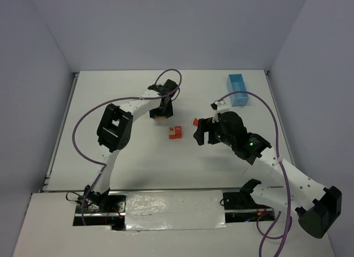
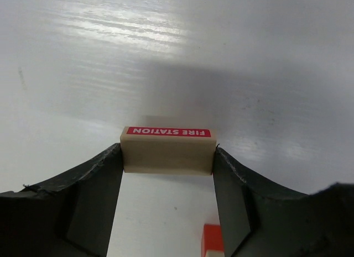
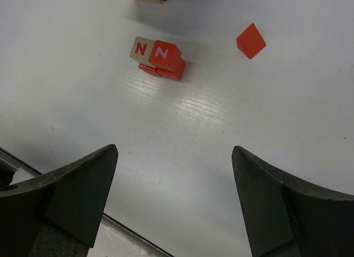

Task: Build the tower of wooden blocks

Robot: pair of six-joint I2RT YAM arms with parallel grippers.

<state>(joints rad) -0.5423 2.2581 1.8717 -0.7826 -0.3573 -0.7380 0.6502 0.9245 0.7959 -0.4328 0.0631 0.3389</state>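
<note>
My left gripper (image 1: pixel 161 114) (image 2: pixel 167 157) is shut on a pale tan block (image 2: pixel 166 152) with a red "FIRE STATION" label; the block also shows in the top view (image 1: pixel 160 119). I cannot tell whether it touches the table. A small cluster of red blocks (image 1: pixel 175 131) (image 3: pixel 165 61) with one tan cube (image 3: pixel 142 48), two of them marked "N", sits mid-table, right of and nearer than the left gripper. A red roof-shaped block (image 1: pixel 195 122) (image 3: pixel 250 40) lies alone to its right. My right gripper (image 1: pixel 202 134) (image 3: pixel 174 152) is open and empty, right of the cluster.
A light-blue rectangular tray (image 1: pixel 238 89) stands at the back right of the table. Purple cables loop over both arms. A white panel (image 1: pixel 166 210) covers the near edge between the arm bases.
</note>
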